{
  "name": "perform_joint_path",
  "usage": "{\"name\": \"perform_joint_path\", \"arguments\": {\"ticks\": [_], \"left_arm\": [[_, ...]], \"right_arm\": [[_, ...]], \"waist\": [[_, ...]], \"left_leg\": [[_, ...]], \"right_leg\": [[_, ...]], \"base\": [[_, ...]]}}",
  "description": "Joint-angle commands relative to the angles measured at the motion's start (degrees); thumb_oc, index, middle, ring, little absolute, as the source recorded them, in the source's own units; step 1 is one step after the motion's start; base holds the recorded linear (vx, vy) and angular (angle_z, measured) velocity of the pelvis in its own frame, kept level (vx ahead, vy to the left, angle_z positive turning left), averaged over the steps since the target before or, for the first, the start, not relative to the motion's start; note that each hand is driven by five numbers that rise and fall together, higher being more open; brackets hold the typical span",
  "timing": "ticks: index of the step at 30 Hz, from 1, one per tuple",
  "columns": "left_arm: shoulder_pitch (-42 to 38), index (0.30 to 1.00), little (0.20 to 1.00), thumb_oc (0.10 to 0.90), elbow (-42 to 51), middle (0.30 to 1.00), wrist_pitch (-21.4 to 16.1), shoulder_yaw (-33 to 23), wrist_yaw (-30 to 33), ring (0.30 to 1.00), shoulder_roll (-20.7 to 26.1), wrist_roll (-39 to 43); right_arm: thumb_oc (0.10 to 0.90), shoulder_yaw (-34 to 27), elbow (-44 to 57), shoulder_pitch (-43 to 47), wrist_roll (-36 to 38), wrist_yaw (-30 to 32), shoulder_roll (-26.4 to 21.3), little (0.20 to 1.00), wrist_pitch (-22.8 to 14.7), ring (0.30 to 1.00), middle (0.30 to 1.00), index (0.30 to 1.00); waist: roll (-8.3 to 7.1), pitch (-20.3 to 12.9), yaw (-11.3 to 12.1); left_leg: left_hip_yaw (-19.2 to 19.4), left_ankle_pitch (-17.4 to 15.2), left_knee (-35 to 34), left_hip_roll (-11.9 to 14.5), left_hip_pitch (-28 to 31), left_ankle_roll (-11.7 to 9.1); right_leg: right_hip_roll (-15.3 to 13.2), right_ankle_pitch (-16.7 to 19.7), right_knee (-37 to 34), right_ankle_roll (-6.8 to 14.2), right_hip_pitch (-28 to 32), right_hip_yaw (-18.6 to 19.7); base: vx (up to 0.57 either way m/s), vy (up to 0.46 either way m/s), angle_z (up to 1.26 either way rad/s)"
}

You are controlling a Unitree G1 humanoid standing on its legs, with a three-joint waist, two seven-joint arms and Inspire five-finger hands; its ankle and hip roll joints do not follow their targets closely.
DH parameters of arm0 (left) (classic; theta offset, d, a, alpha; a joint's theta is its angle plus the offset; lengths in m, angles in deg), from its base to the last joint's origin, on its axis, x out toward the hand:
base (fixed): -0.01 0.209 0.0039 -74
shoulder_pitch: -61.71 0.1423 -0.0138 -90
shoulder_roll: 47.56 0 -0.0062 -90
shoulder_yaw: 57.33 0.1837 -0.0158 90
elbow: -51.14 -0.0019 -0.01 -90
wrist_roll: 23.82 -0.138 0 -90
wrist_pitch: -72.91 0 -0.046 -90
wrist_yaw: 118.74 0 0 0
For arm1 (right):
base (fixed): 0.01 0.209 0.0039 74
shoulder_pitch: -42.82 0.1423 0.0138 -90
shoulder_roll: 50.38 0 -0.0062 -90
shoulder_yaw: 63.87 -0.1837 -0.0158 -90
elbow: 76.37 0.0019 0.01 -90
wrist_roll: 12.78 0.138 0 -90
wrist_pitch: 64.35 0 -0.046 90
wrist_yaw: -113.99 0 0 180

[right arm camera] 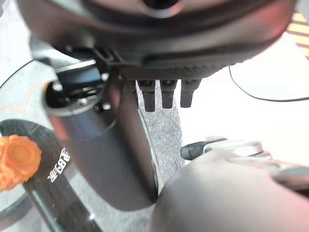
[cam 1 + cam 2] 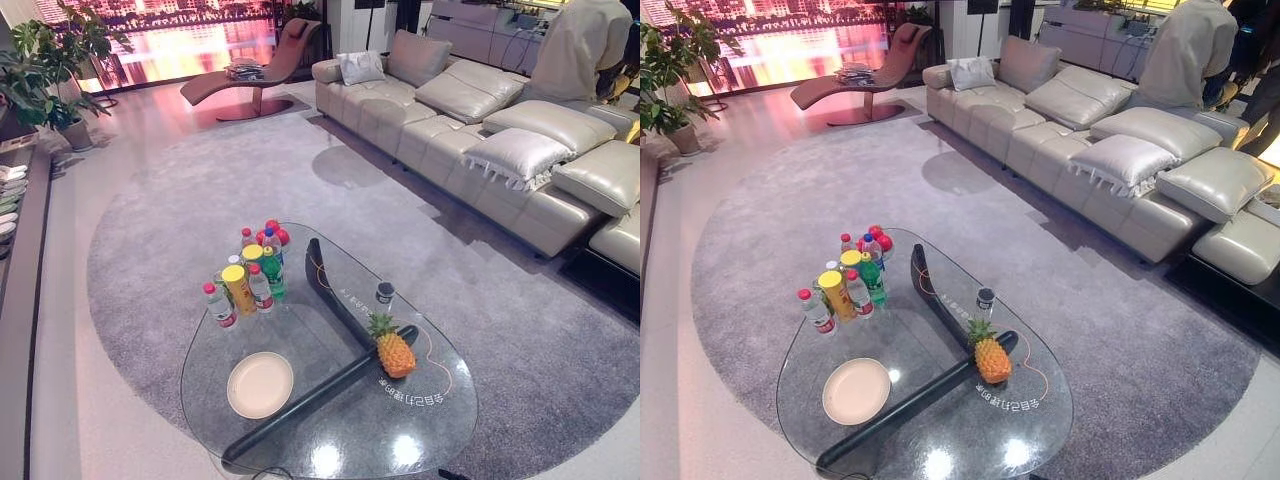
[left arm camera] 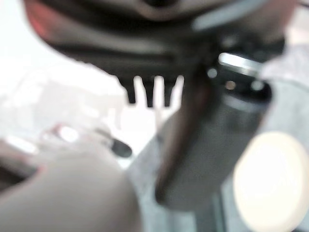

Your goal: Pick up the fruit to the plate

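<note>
Each robot hand, left (image 3: 159,96) and right (image 1: 164,94), seems to hang uncurled. Pineapple (image 2: 392,348), lower right on the table (image 2: 420,440): stiff, rough; grasp its body. Plate (image 2: 260,384) lower left.

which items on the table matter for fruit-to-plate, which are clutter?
Job: pineapple, plate, left hand, right hand.

Clutter: bottles, yellow can, small dark jar, all on the glass table.

Glass table (image 2: 440,420) on a grey rug (image 2: 160,230). Bearing a pineapple (image 2: 392,347), a cream plate (image 2: 259,384), clustered bottles (image 2: 250,270) and a small jar (image 2: 384,292).
</note>
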Motion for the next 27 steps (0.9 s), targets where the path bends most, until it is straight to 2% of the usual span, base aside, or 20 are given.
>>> {"name": "perform_joint_path", "arguments": {"ticks": [1,7,9,12,19,21,27], "left_arm": [[-2.28,0.9,0.9,0.8,-2.32,0.9,-1.73,-0.35,0.4,0.9,-0.69,-2.09],[-3.21,0.9,0.9,0.8,-1.66,0.9,-1.55,0.86,0.64,0.9,0.93,-0.63],[-3.45,0.9,0.9,0.8,-1.07,0.9,-1.99,1.42,0.6,0.9,1.44,-0.15],[-2.98,0.9,0.9,0.8,-0.13,0.9,-2.59,1.82,0.93,0.9,1.6,0.32],[-1.11,0.9,0.9,0.8,3.23,0.9,-2.35,1.69,0.24,0.9,2.8,0.13],[-1.19,0.9,0.9,0.8,4.16,0.9,-1.97,1.7,0.08,0.9,3.08,0.63],[-1.53,0.9,0.9,0.8,4.88,0.9,-2.32,2.01,-0.16,0.9,2.81,1.83]], "right_arm": [[0.8,-0.31,-0.73,0.11,0.67,7.63,-1.31,0.9,-3.96,0.9,0.9,0.9],[0.8,-1.15,4.45,3.48,2.75,15.44,-3.63,0.9,-10.49,0.9,0.9,0.9],[0.8,-0.75,8.31,4.9,3.06,17.96,-4.48,0.9,-13.25,0.9,0.9,0.9],[0.8,-0.35,15.62,5.66,2.83,21.69,-5.38,0.9,-14.5,0.9,0.9,0.9],[0.8,0.33,34.01,5.09,0.52,28.84,-8.16,0.9,-14.17,0.9,0.9,0.9],[0.8,0.25,40.7,5.58,-0.14,30.71,-9.6,0.9,-12.68,0.9,0.9,0.9],[0.8,-0.39,51.35,8.66,-2.61,32.13,-12.46,0.9,-12.26,0.9,0.9,0.9]], "waist": [[-1.54,0.76,0.31],[-2.27,4.07,1.11],[-2.53,6.34,1.47],[-2.79,8.45,1.68],[-3.18,11.67,1.71],[-3.08,12.66,1.51],[-2.67,15.12,1.49]], "left_leg": [[-0.62,-2.71,0.5,-2.86,-0.86,-0.2],[-0.91,-2.78,3.26,-3.2,-5.96,0.59],[-1.34,-2.66,4.39,-3.45,-8.19,0.92],[-2.08,-2.48,5.22,-3.8,-9.89,1.15],[-2.99,-2.79,8.41,-4.76,-13.28,1.47],[-2.71,-2.87,9.42,-4.92,-14.47,1.48],[-2.71,-3.38,12.74,-5.34,-17.89,1.67]], "right_leg": [[-3.99,7.9,-3.81,3.76,-0.95,-4.81],[-3.64,9.01,-2.95,3.39,-5.55,-4.44],[-3.43,8.99,-1.73,3.09,-7.72,-4.74],[-3.08,8.64,-0.37,2.67,-9.39,-5.19],[-2.85,7.56,2.19,2.1,-11.55,-5.97],[-2.96,7.34,2.8,1.97,-12.33,-6.37],[-3.15,6.43,5.05,1.6,-14.82,-6.48]], "base": [[0.0,0.0,0.0],[-0.06,-0.05,-0.03],[-0.11,-0.046,-0.12],[-0.06,-0.034,-0.1],[0.0,-0.015,-0.03],[-0.01,0.007,0.02],[-0.01,0.01,-0.01]]}}
